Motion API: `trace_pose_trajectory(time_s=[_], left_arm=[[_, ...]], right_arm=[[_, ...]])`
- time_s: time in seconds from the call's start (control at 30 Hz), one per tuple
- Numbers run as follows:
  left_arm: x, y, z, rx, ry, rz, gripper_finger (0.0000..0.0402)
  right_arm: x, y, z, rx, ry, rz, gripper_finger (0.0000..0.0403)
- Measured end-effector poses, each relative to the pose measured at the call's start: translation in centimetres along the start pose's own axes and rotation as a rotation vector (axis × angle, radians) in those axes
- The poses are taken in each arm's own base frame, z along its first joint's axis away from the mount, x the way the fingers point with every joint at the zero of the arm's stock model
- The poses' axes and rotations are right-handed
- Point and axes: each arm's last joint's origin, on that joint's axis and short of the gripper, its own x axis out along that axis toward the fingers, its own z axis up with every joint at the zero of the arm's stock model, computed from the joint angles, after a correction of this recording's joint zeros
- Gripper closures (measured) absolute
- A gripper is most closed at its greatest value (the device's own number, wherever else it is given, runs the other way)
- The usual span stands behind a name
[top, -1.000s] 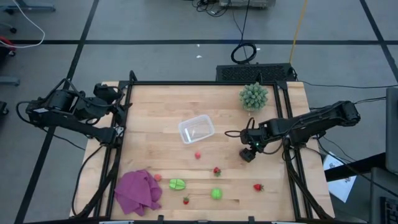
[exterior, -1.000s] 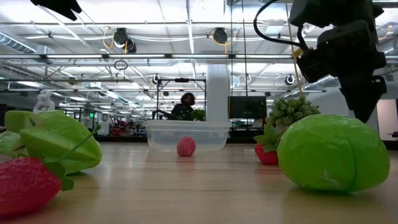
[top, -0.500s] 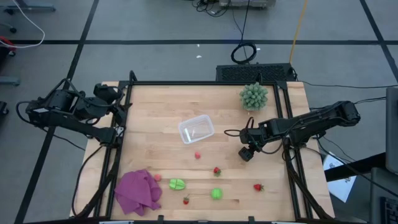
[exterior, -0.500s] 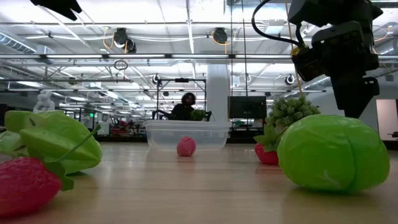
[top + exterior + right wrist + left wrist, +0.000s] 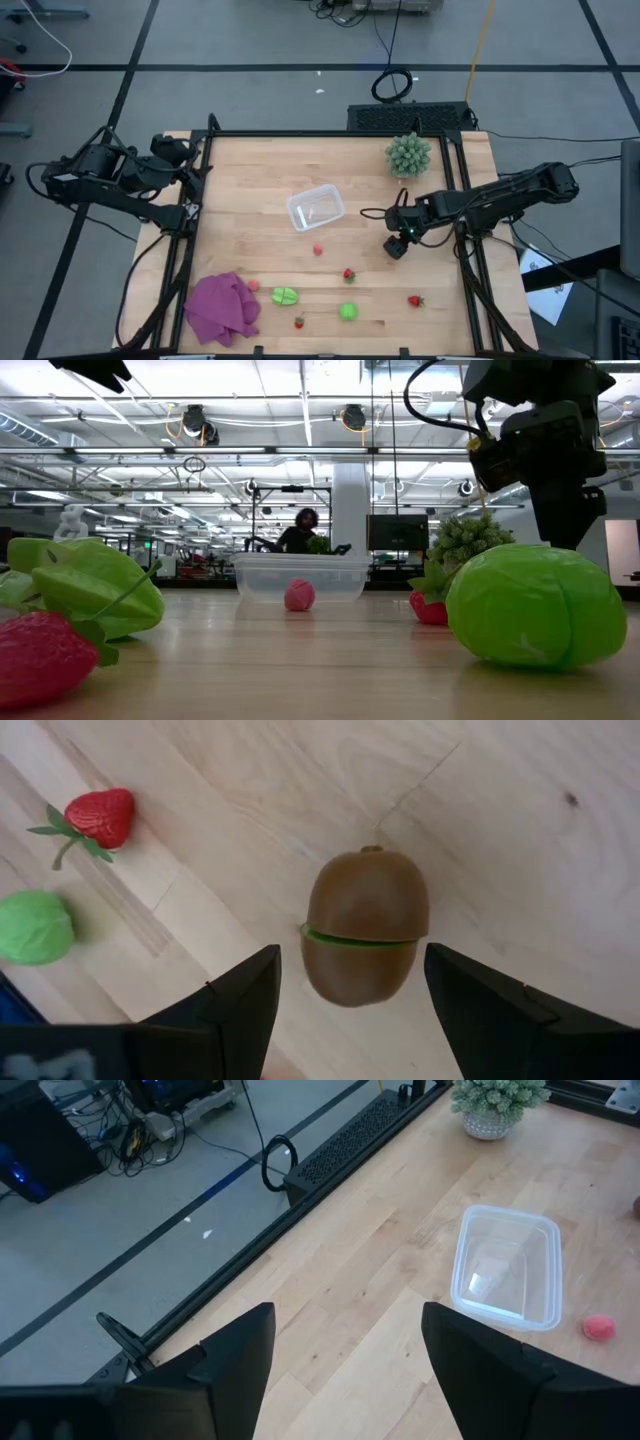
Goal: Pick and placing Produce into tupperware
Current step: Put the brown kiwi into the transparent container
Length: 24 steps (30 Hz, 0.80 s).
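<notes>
The brown oval (image 5: 366,925), split by a green seam, lies on the wood; in the high view my arm hides it. My right gripper (image 5: 350,962) hangs over it, open, one finger on either side and neither touching it. The same gripper (image 5: 398,246) is right of the table's middle. The clear tupperware (image 5: 316,208) stands at mid-table with a pink ball (image 5: 318,250) just near of it. Red strawberries (image 5: 348,274) and green pieces (image 5: 347,311) lie toward the near edge. My left gripper (image 5: 195,170) waits open at the far left corner.
A spiky pale-green plant (image 5: 408,155) stands at the far right, close behind my right arm. A purple cloth (image 5: 222,307) lies at the near left corner. A black frame rims the table. Bare wood lies between the tupperware and the brown oval.
My right gripper has shifted a little toward the table's left above the brown oval and stays open. Nothing on the table has moved.
</notes>
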Motion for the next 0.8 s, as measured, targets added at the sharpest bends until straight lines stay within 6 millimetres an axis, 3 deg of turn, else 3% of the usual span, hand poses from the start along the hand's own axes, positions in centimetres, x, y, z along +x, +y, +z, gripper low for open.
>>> trace_pose_trajectory(time_s=[0.53,0.8], left_arm=[[0.0,0.0,0.0,0.0,0.0,0.0,0.0144],[0.0,0.0,0.0,-0.001,0.0,0.0,0.0144]], right_arm=[[2.4,-1.3,-0.4,-0.009,-0.04,0.067,0.0163],[2.7,-1.5,-0.4,-0.014,-0.042,0.074,0.0163]])
